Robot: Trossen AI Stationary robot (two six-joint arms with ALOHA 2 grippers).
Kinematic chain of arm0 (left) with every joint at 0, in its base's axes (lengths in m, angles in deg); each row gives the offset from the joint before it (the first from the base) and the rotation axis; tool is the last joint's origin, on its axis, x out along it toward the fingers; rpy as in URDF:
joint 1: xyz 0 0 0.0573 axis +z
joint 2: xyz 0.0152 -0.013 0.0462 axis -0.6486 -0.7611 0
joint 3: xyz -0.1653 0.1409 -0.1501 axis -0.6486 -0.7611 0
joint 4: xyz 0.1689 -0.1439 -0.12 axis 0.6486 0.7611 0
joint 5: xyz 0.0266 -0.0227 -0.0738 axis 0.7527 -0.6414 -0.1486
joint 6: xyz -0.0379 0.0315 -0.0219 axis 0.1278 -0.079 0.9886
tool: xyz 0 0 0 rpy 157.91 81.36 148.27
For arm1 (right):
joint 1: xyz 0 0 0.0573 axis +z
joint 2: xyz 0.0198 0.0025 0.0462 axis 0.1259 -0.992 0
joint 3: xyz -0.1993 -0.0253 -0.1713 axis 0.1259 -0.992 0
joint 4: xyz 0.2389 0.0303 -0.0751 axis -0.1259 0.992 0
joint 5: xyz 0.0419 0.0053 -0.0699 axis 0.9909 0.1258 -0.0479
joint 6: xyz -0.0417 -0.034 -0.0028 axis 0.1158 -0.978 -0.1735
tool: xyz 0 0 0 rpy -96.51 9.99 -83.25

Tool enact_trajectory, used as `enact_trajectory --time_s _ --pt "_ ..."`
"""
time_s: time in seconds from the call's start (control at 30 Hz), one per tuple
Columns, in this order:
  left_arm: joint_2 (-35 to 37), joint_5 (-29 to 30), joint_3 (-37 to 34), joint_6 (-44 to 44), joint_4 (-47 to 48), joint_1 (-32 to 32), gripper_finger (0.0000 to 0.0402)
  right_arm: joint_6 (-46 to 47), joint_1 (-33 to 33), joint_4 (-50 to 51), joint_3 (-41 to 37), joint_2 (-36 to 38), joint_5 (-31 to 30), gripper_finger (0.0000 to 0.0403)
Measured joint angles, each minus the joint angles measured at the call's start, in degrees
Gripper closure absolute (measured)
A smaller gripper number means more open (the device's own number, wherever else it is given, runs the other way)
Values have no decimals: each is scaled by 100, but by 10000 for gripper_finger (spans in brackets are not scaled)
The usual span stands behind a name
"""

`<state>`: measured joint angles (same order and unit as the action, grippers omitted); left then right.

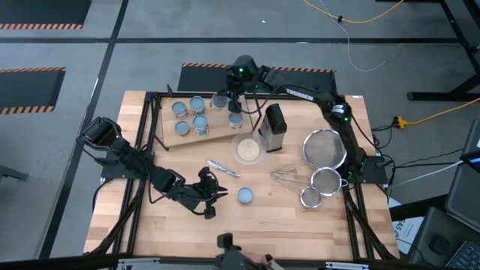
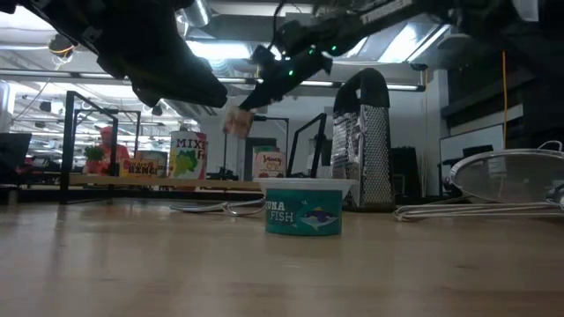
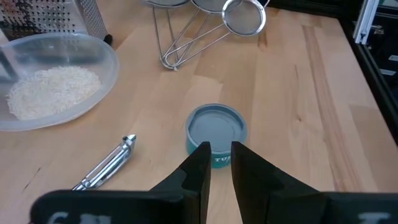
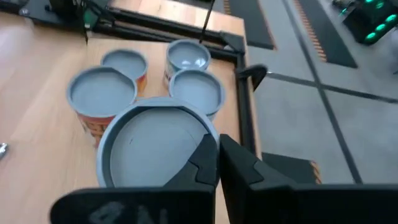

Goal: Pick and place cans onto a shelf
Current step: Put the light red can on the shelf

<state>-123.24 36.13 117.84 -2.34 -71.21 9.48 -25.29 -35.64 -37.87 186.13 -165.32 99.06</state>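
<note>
My left claw [image 3: 220, 163] hovers just short of the tuna can [image 3: 216, 132] on the table [image 3: 298, 93], fingers a narrow gap apart, holding nothing. I'd open wider, straddle the rim, then squeeze. My right claw [image 1: 234, 105], pinched shut, sits above the shelf [image 1: 219, 133].

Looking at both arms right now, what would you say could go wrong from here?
1. The left hand hovers by the tuna can with a narrow finger gap; descending like this could knock it aside.
2. The right hand is shut above closely packed cans on the shelf; dropping lower might topple them.
</note>
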Motion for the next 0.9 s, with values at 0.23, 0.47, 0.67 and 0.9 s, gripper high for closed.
enact_trajectory --time_s 0.23,0.47,0.67,0.9 --pt "0 0 0 2 -7 0 347 -2 2 8 355 -628 14 394" --pt "0 1 0 0 -5 0 347 -20 -64 -13 497 -886 14 394" --pt "0 2 0 -42 -2 0 347 -20 -151 -2 497 -989 13 394" --pt "0 2 0 -44 0 0 347 -20 -151 -17 494 -1144 12 394"
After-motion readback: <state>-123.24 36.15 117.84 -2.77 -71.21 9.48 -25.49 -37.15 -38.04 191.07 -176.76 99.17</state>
